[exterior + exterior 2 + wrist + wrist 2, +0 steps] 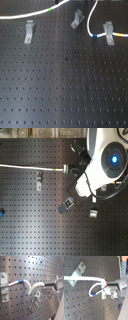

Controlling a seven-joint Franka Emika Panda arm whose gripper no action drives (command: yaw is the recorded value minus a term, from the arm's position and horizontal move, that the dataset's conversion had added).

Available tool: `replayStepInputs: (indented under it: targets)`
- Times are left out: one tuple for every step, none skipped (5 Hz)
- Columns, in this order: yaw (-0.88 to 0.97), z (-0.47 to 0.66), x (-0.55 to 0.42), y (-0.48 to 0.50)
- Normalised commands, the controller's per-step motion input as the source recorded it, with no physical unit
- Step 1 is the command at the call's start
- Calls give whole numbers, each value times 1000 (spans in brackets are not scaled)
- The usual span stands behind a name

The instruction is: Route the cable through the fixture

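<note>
The white cable [25, 15] runs from the first exterior view's left up past a green band [51, 9]. Another stretch drops from the top edge, carries a blue band [95, 36], passes the right metal clip fixture [108, 33] and shows a yellow band [120, 35]. In the second exterior view the cable [30, 167] lies straight across to the arm [107, 158], which hides the gripper. In both wrist views the gripper [109, 287] [45, 288] is shut on the cable [86, 279]. The cable loops with its blue band [93, 294] [21, 281] beside a clip [104, 294].
Two more metal clips stand on the black perforated board [60, 85], one on the first exterior view's left [30, 31] and one in the middle [76, 18]. The second exterior view shows clips [40, 178] [67, 204] [93, 213] around the arm.
</note>
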Motion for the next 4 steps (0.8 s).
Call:
replayStepInputs:
  targets:
    - [0, 330, -460, -43]
    - [166, 305, -402, -189]
    - [383, 164, -333, -62]
    - [420, 73, -303, -47]
